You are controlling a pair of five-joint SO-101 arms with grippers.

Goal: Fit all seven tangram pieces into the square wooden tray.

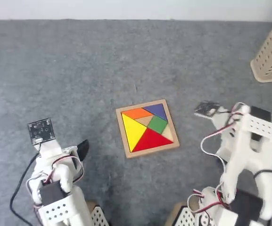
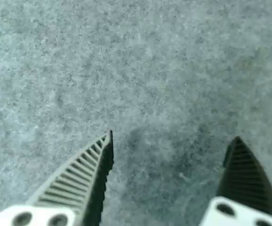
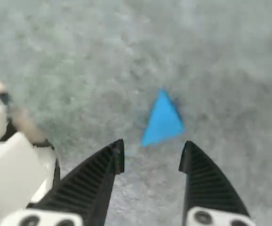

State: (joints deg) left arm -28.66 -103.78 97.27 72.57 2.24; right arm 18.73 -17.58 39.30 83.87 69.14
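High view, square wooden tray (image 1: pixel 150 149) at mid-carpet holding orange, blue, green, yellow and red tangram pieces (image 1: pixel 147 136), right wrist view, right gripper (image 3: pixel 153 142) jaws apart around a light blue triangle (image 3: pixel 162 120) lying on grey carpet (image 2: pixel 126 56), left gripper (image 2: pixel 173 135) jaws apart over bare carpet.

High cam is fixed overhead and looks down on the grey carpet (image 1: pixel 79 70) from the robot's side. It is far enough back to take in the tray (image 1: pixel 125 136) mid-frame, w/ left arm (image 1: pixel 55 183) & right arm (image 1: pixel 244 141) at the near edge. Left wrist cam sits close over the carpet, aimed down past the left fingers (image 2: pixel 86 174). Right wrist cam does likewise past the right fingers (image 3: pixel 98 174), w/ a blue triangle (image 3: pixel 162 120) just ahead. All 3 share the grey surface.
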